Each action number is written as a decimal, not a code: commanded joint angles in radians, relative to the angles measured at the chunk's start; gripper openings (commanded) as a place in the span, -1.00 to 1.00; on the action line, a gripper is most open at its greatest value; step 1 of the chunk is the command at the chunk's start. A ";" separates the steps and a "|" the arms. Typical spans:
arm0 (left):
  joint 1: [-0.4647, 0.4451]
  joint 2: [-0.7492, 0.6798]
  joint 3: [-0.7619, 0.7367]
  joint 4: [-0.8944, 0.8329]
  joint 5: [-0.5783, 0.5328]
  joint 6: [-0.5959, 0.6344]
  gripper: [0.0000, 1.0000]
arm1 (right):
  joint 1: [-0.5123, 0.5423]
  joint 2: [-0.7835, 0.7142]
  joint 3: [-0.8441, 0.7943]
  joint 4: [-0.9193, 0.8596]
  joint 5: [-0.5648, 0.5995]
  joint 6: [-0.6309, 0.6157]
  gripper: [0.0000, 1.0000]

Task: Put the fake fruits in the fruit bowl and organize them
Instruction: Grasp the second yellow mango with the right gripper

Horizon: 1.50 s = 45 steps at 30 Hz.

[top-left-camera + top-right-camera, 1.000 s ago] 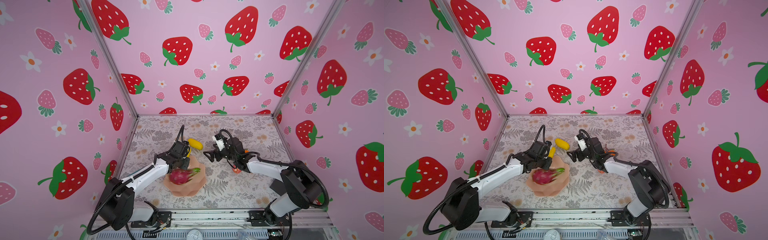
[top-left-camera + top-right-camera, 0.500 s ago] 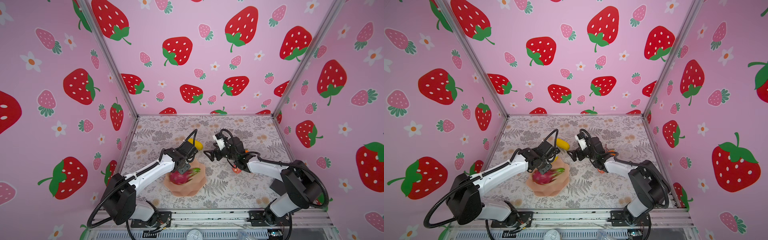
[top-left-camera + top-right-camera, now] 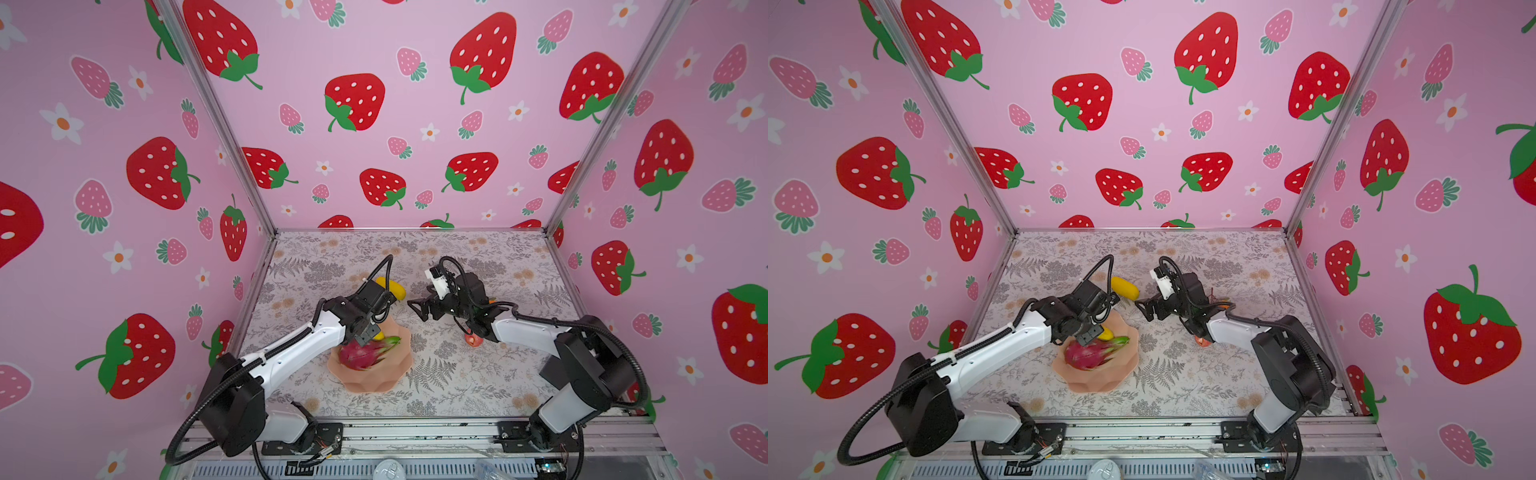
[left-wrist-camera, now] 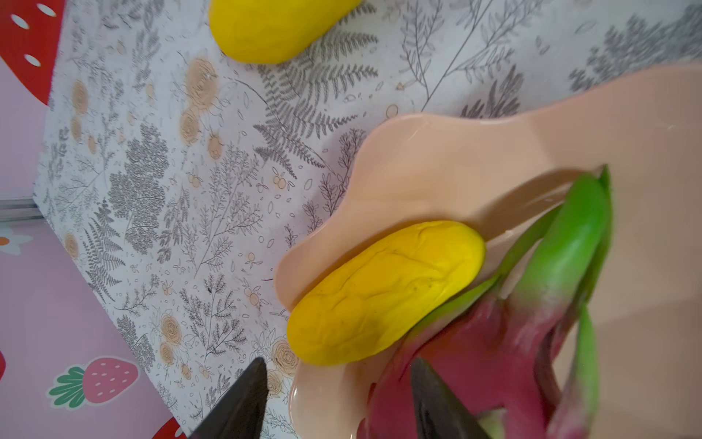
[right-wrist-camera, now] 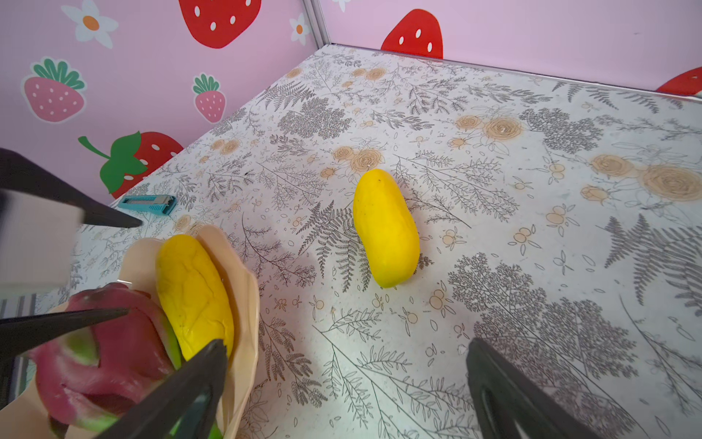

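Fruit bowl (image 3: 374,384) sits nearest. It holds the dragon fruit (image 3: 357,355), long axis toward 2 o'clock with green tips leading, and one yellow fruit (image 4: 383,292) at the 12 o'clock rim. Left gripper (image 3: 366,334) hovers there, fingers parted, empty. Right gripper (image 3: 417,309) is spread wide, empty. Second yellow fruit (image 3: 392,289) lies farthest on the table (image 3: 457,386), axis 10-to-4 o'clock.

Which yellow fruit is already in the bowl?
The yellow fruit beside the dragon fruit, by the bowl rim; the other yellow fruit lies on the table.
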 commanded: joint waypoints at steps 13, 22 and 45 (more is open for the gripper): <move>0.077 -0.490 -0.219 0.238 0.306 -0.328 0.71 | -0.009 0.529 0.651 -0.333 -0.110 -0.226 0.99; 0.131 -0.486 -0.221 0.232 0.262 -0.331 0.78 | -0.006 0.617 0.718 -0.401 -0.123 -0.211 0.81; 0.160 -0.508 -0.205 0.119 0.263 -0.477 0.98 | 0.017 0.123 0.343 -0.353 -0.209 -0.252 -0.26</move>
